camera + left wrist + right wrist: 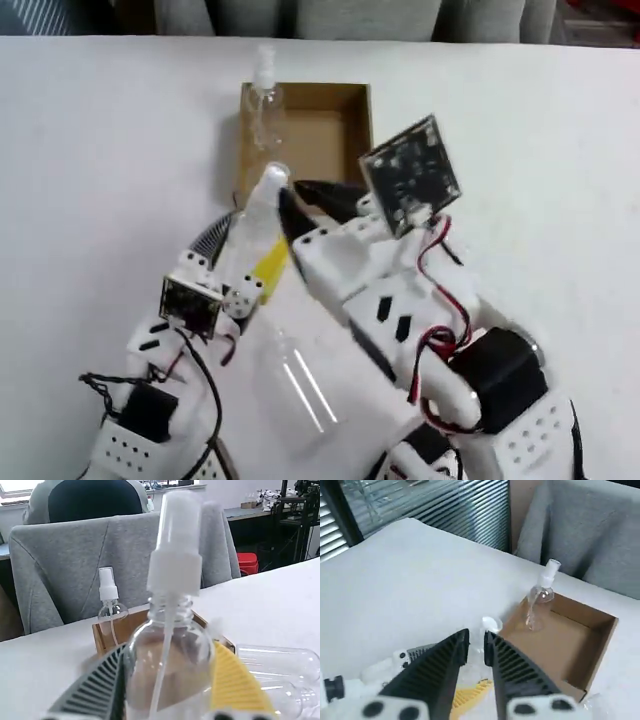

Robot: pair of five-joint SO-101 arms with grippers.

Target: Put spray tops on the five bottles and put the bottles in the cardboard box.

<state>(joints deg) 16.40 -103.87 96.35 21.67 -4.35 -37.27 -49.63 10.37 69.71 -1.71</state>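
Closest to the lens, left wrist view: clear bottle (167, 665) clamped in the left gripper (170, 652), grey finger (100, 690) on one side, yellow finger (232, 680) on the other, both pressed on the glass. White spray top (175, 555) sits on its neck, with the dip tube running down inside. I can't tell whether the top is fully seated.

High view, left to right, all relative to the cardboard box (325, 140):
- Left gripper and held bottle are just off the box's near-left corner, bottle tilted with its spray top toward the box's near wall and outside the box.
- Second bottle (265, 105), spray top on, stands upright inside the box at the far-left corner.
- Loose bottles (300, 385) with no tops lie flat on the table (100, 150), well in front of the box's near wall and between the two arms. They're hard to count here; the left wrist view shows at least two (277, 662) side by side.
- Right gripper (305, 200) is over the box's near wall, just beside the held spray top.

View differences:
- The right wrist view gives the right gripper's state. The black fingers (440, 675) are nearly together with a thin slit between them and nothing in it. The held top's white cap shows just past the tips, apart from them.
- That view also shows the box's bare floor and the boxed bottle upright.
- The high view shows the right fingers' gap too.
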